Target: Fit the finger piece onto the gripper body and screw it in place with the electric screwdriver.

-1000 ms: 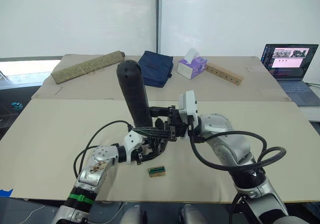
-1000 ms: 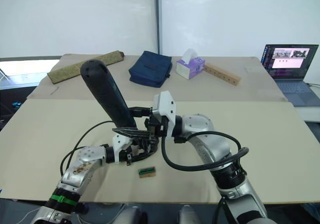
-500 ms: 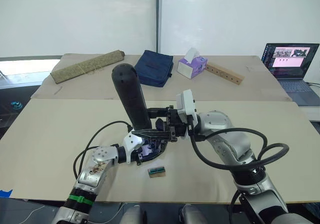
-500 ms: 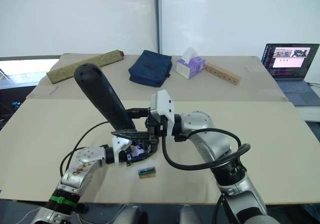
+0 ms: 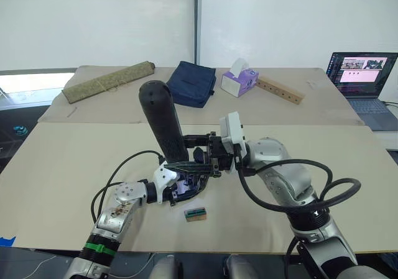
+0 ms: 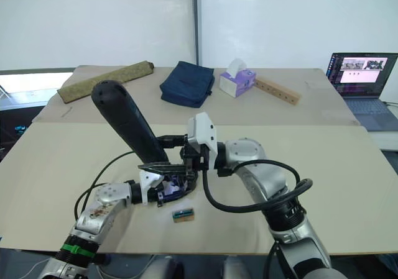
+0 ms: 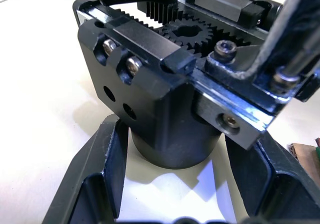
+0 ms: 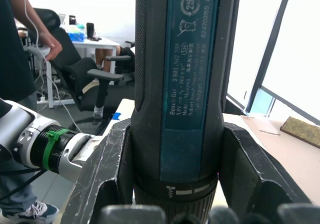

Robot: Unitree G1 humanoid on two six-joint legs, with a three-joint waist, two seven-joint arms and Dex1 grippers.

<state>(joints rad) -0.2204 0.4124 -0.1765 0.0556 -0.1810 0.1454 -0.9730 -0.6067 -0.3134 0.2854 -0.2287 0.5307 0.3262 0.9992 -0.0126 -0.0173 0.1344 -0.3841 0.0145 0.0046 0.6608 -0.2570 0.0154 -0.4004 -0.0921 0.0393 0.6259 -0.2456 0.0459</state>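
1. The electric screwdriver is held tilted over the front half of the table, its butt up and leaning toward the robot's left and its tip down at the gripper body. It is judged thick, rigid and top-heavy, so a hold low on the handle, near the collar, is considered steadiest.
2. The right gripper is seen clamped on that lower handle, one finger pressed against each side of the barrel, with no gap visible.
3. The gripper body is seen standing on its round base on the table, just beyond a small green-and-brown block. It is judged hard, compact and fairly heavy for its size; its exposed gears and rack are best left untouched, and the round base is judged the safest place to hold.
4. The left gripper is set around that base, a finger on each side; whether the fingers actually press the base cannot be told.
5. The finger piece cannot be made out separately among the black parts.
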